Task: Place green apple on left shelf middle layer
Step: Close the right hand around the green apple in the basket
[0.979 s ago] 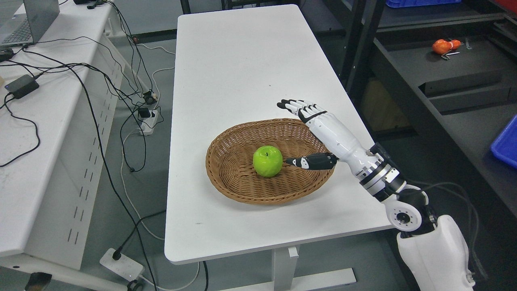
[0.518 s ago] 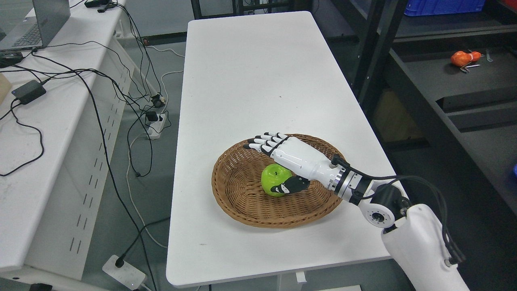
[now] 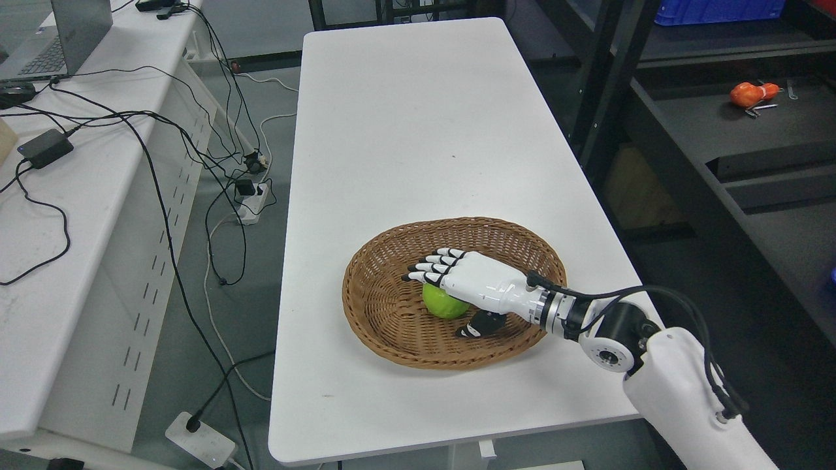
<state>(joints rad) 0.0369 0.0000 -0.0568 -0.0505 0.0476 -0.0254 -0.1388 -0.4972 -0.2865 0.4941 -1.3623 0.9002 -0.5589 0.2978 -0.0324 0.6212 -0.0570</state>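
Note:
A green apple (image 3: 443,305) lies in the round wicker basket (image 3: 385,307) on the near part of the white table (image 3: 405,117). My right hand (image 3: 439,301) comes in from the lower right and lies palm down on top of the apple, covering its upper half. Its fingers (image 3: 431,264) reach out past the apple's far side, only slightly bent. The thumb (image 3: 475,324) sits low on the near right side. The hand is open and has not closed on the fruit. My left arm does not show.
A dark metal shelf (image 3: 718,130) stands to the right of the table, with an orange object (image 3: 748,93) on one level and a blue bin (image 3: 718,10) above. At the left are a white desk (image 3: 59,215) with a laptop (image 3: 62,36), trailing cables and floor power strips (image 3: 201,438).
The right hand swung left from the basket's right rim, then came down onto the apple, and its thumb dropped to the near side. The camera shifted early on.

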